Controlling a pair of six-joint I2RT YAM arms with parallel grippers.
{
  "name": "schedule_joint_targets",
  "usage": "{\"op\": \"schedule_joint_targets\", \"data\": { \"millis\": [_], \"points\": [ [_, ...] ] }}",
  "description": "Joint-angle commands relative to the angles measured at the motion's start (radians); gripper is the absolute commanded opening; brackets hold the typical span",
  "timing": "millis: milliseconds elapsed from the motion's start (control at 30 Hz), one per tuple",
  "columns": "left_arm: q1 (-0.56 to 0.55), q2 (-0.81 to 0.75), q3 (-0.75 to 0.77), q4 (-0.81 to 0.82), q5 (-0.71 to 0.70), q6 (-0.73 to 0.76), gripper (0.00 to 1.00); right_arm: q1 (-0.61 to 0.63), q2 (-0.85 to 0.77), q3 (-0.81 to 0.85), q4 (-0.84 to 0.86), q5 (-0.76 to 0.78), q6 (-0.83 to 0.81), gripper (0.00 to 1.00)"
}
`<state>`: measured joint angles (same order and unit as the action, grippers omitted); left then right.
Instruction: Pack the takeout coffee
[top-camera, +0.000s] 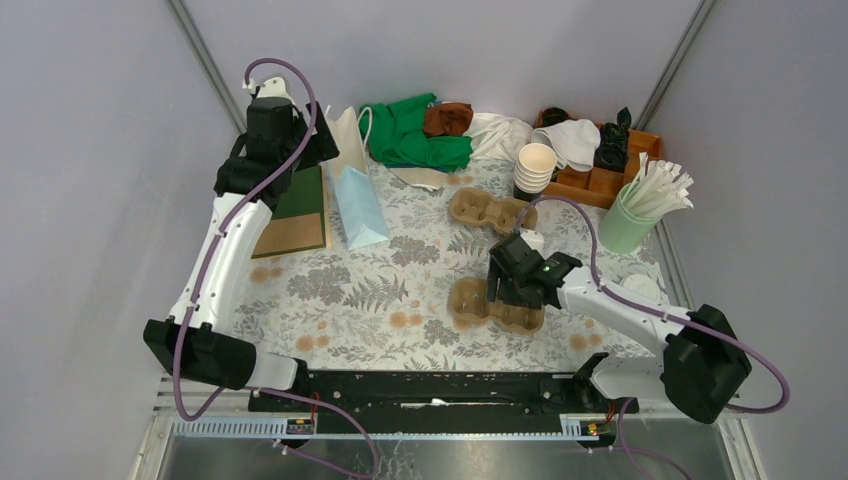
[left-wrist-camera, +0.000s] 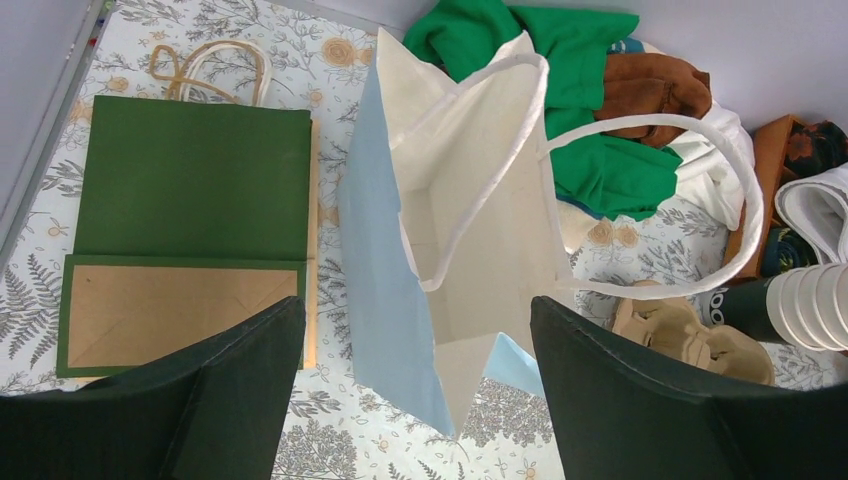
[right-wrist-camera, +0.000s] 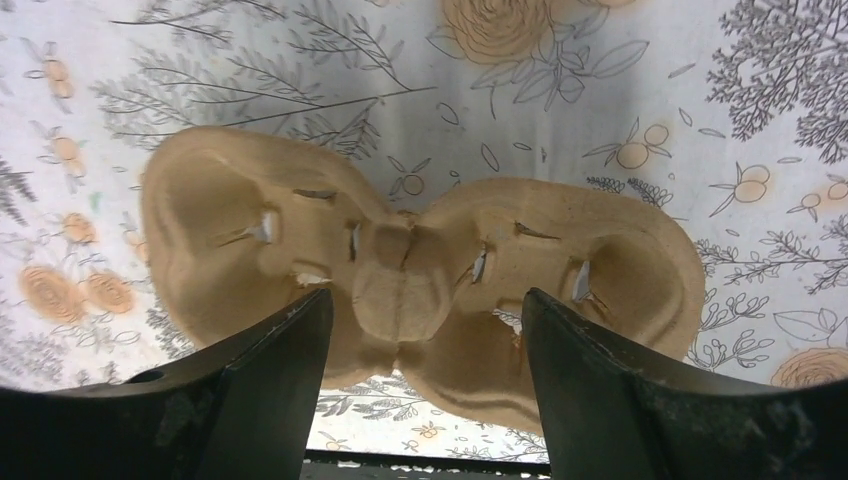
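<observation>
A small white-topped thing (top-camera: 533, 240) just behind my right wrist is part of my own arm; it is mostly hidden, and neither wrist view shows it. My right gripper (top-camera: 505, 290) is open and empty, low over the middle of an empty brown two-cup pulp tray (top-camera: 470, 300). In the right wrist view the gripper (right-wrist-camera: 425, 370) straddles the tray's centre ridge (right-wrist-camera: 400, 270). My left gripper (top-camera: 318, 140) is open and empty above the mouth of a light blue paper bag (top-camera: 358, 205). In the left wrist view the gripper (left-wrist-camera: 415, 310) looks into the bag (left-wrist-camera: 470, 200), which has white handles.
A flat green and brown bag (top-camera: 300, 195) lies left of the blue one. A second pulp tray (top-camera: 490, 210), stacked lidless cups (top-camera: 535, 165), a wooden box (top-camera: 600, 180), a green cup of straws (top-camera: 630, 220) and green cloth (top-camera: 415, 135) fill the back.
</observation>
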<state>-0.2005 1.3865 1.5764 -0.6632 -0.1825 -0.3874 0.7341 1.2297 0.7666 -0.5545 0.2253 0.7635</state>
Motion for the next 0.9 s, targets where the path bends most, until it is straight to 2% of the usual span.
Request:
{"op": "schedule_joint_targets", "data": {
  "millis": [0,267,467,600,667,867],
  "points": [
    [0.015,-0.001,0.003,0.044,0.031,0.016,0.87,0.010,0.061,-0.007,0.027,0.041,0.089,0.75],
    [0.026,0.011,-0.004,0.050,0.034,0.023,0.87,0.024,0.093,-0.065,0.118,0.009,0.165,0.66],
    [0.033,0.019,-0.002,0.050,0.043,0.024,0.87,0.024,0.132,-0.071,0.136,0.003,0.159,0.61],
    [0.035,0.030,-0.002,0.048,0.049,0.027,0.87,0.024,0.137,-0.052,0.122,0.009,0.137,0.52],
    [0.036,0.034,-0.004,0.045,0.048,0.027,0.87,0.024,0.116,-0.032,0.102,0.012,0.103,0.48],
    [0.036,0.032,-0.011,0.032,0.020,0.036,0.87,0.024,-0.032,-0.001,0.074,0.045,-0.014,0.47]
  ]
}}
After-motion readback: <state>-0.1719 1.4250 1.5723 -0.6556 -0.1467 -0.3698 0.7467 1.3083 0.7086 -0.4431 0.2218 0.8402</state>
